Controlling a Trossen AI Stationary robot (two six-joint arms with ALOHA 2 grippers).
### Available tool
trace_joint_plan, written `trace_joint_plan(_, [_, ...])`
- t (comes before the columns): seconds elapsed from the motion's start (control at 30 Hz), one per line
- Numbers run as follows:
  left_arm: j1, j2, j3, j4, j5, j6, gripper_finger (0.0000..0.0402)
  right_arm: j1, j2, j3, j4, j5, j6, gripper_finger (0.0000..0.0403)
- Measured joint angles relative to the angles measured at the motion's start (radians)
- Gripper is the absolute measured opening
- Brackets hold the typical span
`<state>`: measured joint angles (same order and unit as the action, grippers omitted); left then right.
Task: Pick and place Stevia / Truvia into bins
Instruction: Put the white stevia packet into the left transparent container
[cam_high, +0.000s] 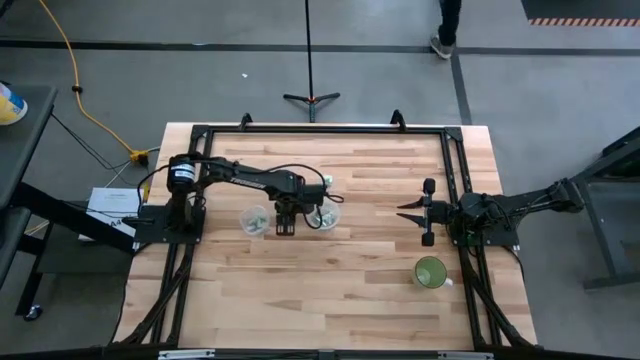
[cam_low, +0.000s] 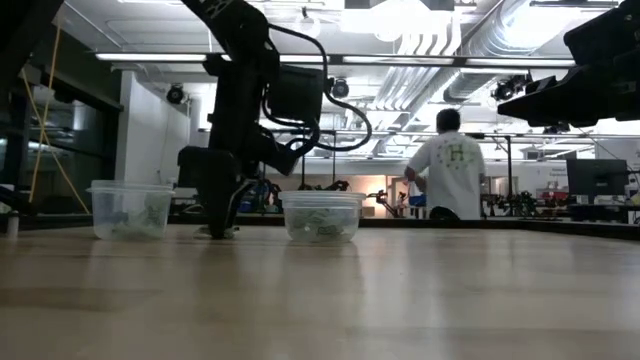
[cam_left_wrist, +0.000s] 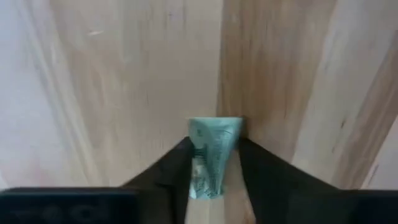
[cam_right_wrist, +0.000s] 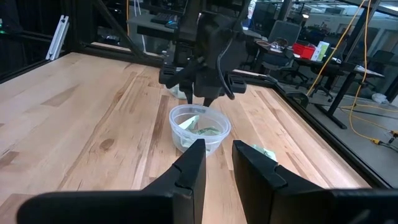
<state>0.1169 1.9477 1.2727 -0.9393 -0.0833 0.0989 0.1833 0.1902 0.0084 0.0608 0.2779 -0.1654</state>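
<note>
A sachet (cam_left_wrist: 213, 155) is pinched in the left gripper (cam_left_wrist: 214, 163) at the counter (cam_high: 340, 290) between two cups (cam_high: 253, 220); the right gripper (cam_right_wrist: 217, 155) hangs parted, empty.

A level view across a pale wooden table (cam_low: 320, 290). Two clear round plastic cups (cam_low: 130, 209) (cam_low: 321, 215) stand apart, each holding pale green paper sachets (cam_low: 322, 229). Between them, the left arm's dark gripper (cam_low: 219, 228) reaches down to the tabletop. A person in a white shirt (cam_low: 450, 165) stands far behind.

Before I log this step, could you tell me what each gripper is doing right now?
Left gripper: closed on a Stevia sachet, down at the table.
Right gripper: open, holding nothing.
</note>
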Motion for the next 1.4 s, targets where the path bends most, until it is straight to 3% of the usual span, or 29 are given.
trace_joint_plan(0.23, [0.002,0.007,0.074,-0.043,-0.024,0.015,0.0022,0.000,0.000,0.000,0.000,0.000,0.000,0.0071])
trace_joint_plan(0.43, [-0.014,0.006,0.219,-0.264,-0.056,-0.021,0.0051,0.000,0.000,0.000,0.001,0.000,0.000,0.0071])
trace_joint_plan(0.57, [-0.050,0.006,0.320,-0.445,-0.075,-0.084,0.0021,0.000,0.000,0.000,0.000,0.000,0.000,0.0071])
trace_joint_plan(0.73, [-0.100,0.005,0.377,-0.542,-0.062,-0.181,0.0035,0.000,0.000,0.000,0.000,0.000,0.000,0.0071])
trace_joint_plan(0.83, [-0.142,0.005,0.376,-0.621,-0.071,-0.220,0.0047,0.000,0.000,0.000,-0.001,0.000,0.000,0.0071])
trace_joint_plan(0.9, [-0.172,0.004,0.371,-0.637,-0.109,-0.267,0.0036,0.000,0.000,0.000,-0.001,0.000,0.000,0.0071])
trace_joint_plan(1.07, [-0.206,-0.020,0.354,-0.628,-0.077,-0.312,0.0021,0.000,0.000,0.000,-0.002,0.000,0.000,0.0071])
trace_joint_plan(1.27, [-0.217,-0.015,0.231,-0.634,-0.088,-0.366,0.0044,0.000,0.000,0.000,-0.003,0.000,0.002,0.0071])
trace_joint_plan(1.4, [-0.203,-0.015,0.130,-0.620,-0.107,-0.366,0.0023,0.000,0.000,0.000,-0.004,0.000,0.001,0.0071])
